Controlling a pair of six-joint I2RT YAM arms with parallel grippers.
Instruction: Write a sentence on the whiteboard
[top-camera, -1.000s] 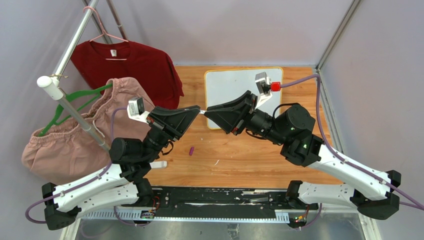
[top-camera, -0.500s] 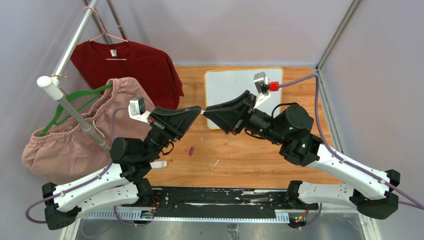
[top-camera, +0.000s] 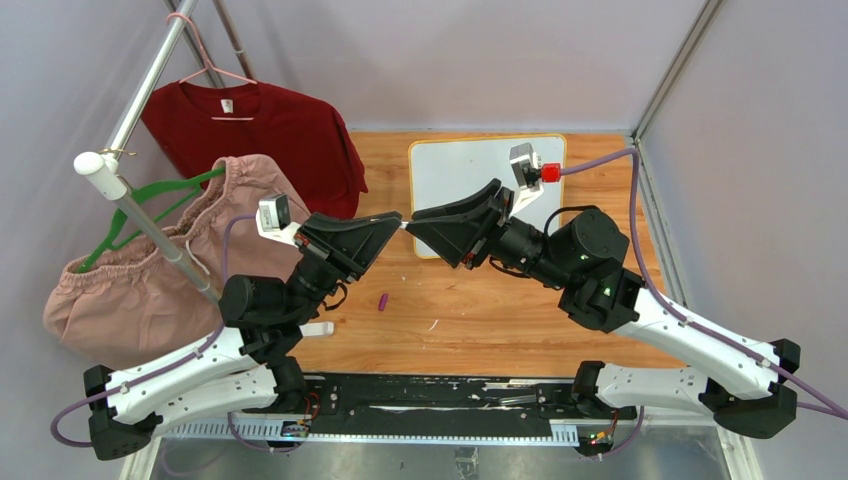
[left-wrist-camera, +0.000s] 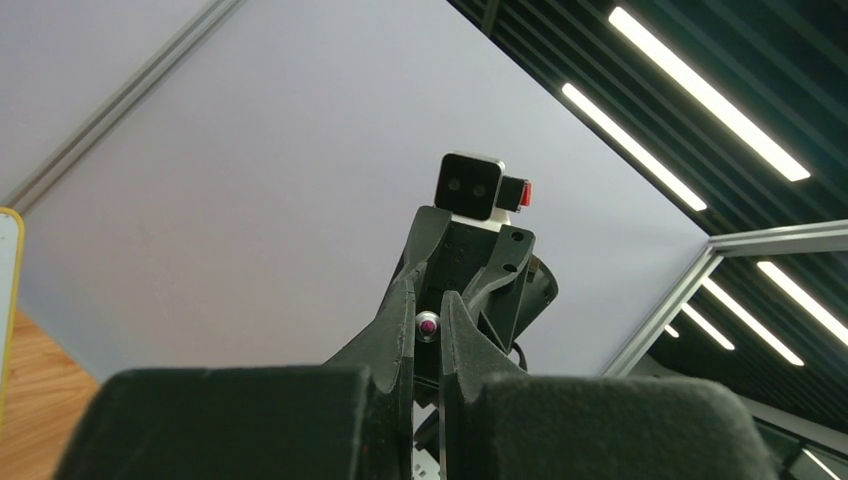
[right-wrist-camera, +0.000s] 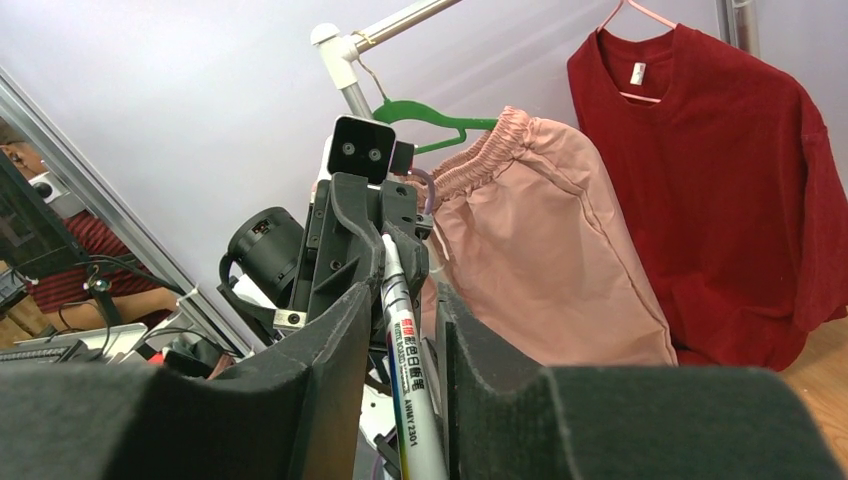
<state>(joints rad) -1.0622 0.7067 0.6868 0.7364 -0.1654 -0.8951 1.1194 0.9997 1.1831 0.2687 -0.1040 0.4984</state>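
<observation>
Your left gripper (top-camera: 394, 218) is clamped tight on the marker (right-wrist-camera: 404, 350). Your right gripper (top-camera: 414, 223) meets it nose to nose above the table (top-camera: 480, 310). Its fingers stand a little apart on either side of the barrel, not pinching it.

Only the right wrist view shows that slack, with a dark sliver between the barrel and one finger. It also shows the printed barrel running up into the left fingers. The left wrist view shows the marker end-on, as a purple dot between the closed fingers. The top view hides most of the marker behind the two wedge-shaped heads.

The whiteboard (top-camera: 450, 170) lies flat at the far side of the table, just beyond the right gripper, whose wrist covers part of it.

You have two arms, one marker, one board and one loose purple cap (top-camera: 383, 300) on the wood. One small white object (top-camera: 318, 328) lies by the left arm. To the left, a rack (top-camera: 140, 215) carries a red T-shirt (top-camera: 270, 135) on a pink hanger (top-camera: 205, 65) and pink shorts (top-camera: 130, 290) on a green hanger (top-camera: 160, 200).

The tabletop is orange-brown wood, the walls pale lilac, and strip lights (left-wrist-camera: 690, 90) run overhead.
</observation>
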